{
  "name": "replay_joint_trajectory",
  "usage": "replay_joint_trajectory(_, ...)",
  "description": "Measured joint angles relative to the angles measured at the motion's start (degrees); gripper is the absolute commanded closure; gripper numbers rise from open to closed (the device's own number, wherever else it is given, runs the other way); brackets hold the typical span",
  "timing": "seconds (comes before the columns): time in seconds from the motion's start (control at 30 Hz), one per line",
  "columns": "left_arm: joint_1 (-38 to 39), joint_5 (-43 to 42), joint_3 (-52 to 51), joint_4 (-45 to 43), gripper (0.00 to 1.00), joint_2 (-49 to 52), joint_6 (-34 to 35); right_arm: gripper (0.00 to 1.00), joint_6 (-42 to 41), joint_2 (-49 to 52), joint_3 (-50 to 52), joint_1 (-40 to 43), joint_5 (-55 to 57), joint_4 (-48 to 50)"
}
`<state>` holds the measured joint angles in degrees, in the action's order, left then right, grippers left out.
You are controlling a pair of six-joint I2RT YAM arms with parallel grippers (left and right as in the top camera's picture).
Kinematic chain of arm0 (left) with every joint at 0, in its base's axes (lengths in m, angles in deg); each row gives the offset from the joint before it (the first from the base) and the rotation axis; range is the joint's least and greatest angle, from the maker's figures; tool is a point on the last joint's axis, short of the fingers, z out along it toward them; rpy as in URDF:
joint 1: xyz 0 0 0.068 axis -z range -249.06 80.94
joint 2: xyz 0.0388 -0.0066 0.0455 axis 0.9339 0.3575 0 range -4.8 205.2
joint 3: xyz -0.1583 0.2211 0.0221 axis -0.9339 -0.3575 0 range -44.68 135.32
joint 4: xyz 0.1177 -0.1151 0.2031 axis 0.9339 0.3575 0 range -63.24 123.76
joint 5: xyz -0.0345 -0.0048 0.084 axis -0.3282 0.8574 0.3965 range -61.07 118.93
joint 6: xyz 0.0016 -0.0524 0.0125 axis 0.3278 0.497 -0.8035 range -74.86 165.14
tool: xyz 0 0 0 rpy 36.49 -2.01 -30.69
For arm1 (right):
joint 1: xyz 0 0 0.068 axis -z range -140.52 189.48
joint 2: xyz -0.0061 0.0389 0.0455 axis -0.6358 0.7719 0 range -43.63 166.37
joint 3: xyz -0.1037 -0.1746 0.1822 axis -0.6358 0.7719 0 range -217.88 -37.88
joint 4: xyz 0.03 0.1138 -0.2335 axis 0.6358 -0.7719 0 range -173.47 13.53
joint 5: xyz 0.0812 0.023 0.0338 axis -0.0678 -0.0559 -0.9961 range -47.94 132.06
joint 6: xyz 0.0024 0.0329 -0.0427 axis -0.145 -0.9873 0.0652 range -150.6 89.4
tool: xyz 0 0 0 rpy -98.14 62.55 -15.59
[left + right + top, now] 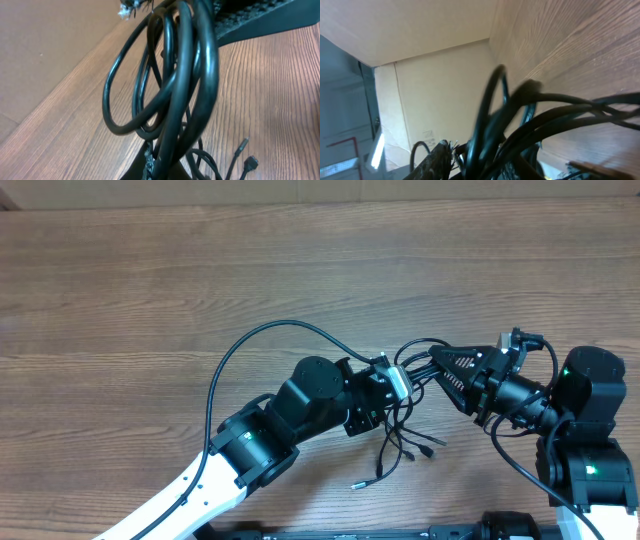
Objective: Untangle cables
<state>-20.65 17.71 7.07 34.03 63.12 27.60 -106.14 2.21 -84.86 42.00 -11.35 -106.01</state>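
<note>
The cables are a tangled bunch of thin black cords held between my two grippers, right of the table's middle. Loose ends with small plugs hang down above the wood. My left gripper is shut on the bunch from the left. My right gripper is opening around it from the right, almost touching the left one. In the left wrist view the cable loops rise from my left gripper, with two plugs hanging above the table. In the right wrist view the cables fill my right gripper.
The wooden table extends to the left and back. A thicker black wire fixed to the left arm arcs above it. The right arm's base stands at the right front. A cardboard wall stands behind the table.
</note>
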Motion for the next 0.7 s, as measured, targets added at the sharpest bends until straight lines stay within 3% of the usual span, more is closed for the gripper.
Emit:
replay_joint_trajectory(0.13,0.00,-0.11,0.00,0.02,0.96,0.00,0.98,0.34,2.01,0.00,0.00,0.00,1.38,-0.31)
replay_joint_trajectory(0.27,0.00,-0.09,0.00,0.02,0.96,0.00,3.43,0.14,4.63,-0.07,-0.11,-0.02,6.25,-5.07)
replay_joint_trajectory(0.47,0.00,1.99,0.00,0.33,0.96,0.02,10.27,0.04,12.68,-0.11,-0.13,0.00,11.45,-7.63)
replay_joint_trajectory(0.7,0.00,6.43,0.00,0.72,0.96,0.02,16.68,0.02,20.57,-0.11,-0.13,0.00,12.55,-8.76)
